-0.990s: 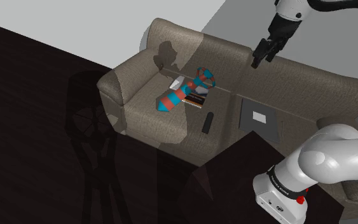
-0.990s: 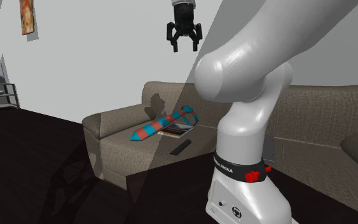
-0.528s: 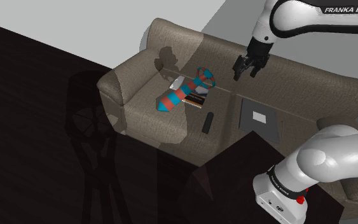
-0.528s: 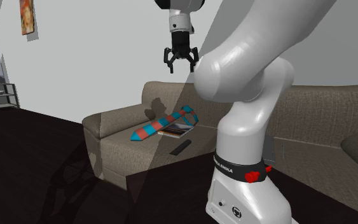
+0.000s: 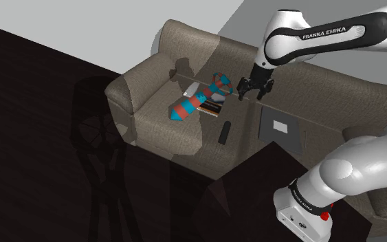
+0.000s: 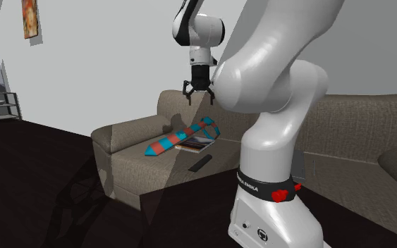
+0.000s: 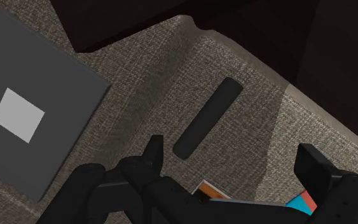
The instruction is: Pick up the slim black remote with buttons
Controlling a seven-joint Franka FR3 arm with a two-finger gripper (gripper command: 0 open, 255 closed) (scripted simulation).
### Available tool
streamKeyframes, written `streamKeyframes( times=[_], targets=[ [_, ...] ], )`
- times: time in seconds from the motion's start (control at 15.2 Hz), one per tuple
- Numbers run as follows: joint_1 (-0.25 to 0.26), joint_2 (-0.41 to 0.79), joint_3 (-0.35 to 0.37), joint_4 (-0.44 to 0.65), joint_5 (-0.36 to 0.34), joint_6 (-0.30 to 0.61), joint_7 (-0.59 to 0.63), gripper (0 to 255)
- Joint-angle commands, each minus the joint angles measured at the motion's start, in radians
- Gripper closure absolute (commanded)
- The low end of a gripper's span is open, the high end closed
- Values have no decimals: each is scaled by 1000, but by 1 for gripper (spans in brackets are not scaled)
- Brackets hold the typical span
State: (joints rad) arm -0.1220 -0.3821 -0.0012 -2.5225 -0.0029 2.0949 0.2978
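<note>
The slim black remote [image 5: 223, 132] lies flat on the brown sofa's seat [image 5: 159, 118], near its front edge. It also appears on the seat [image 6: 201, 163] in the second exterior view. My black gripper [image 5: 252, 92] hangs in the air above the seat, up and to the right of the remote in the shoulder view, pointing down. In the wrist view the remote [image 7: 208, 118] lies some way below my open gripper [image 7: 231, 162], closer to one finger [image 7: 152, 151] than the other. Nothing is between the fingers.
A striped teal and orange tie-like object [image 5: 198, 100] lies across a magazine [image 5: 212, 107] just behind the remote. A flat dark grey slab with a white square [image 5: 280, 127] rests on the neighbouring cushion. The dark floor [image 5: 61, 172] lies in front of the sofa.
The gripper has come down from high above the sofa back toward the seat and shifted to the shoulder view's left. The remote and the other objects have not moved.
</note>
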Motion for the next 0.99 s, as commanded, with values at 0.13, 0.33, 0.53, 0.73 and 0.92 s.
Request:
streamKeyframes(
  times=[0.13, 0.33, 0.53, 0.73, 0.92],
  targets=[
    [-15, 136, -7, -9, 38, 124, 70, 0],
    [-23, 246, -16, -4, 74, 212, 112, 0],
    [-29, 361, -24, 11, 120, 296, 143, 0],
    [-35, 480, -29, 36, 180, 373, 161, 0],
    [-47, 600, -26, 71, 252, 442, 169, 0]
  ],
)
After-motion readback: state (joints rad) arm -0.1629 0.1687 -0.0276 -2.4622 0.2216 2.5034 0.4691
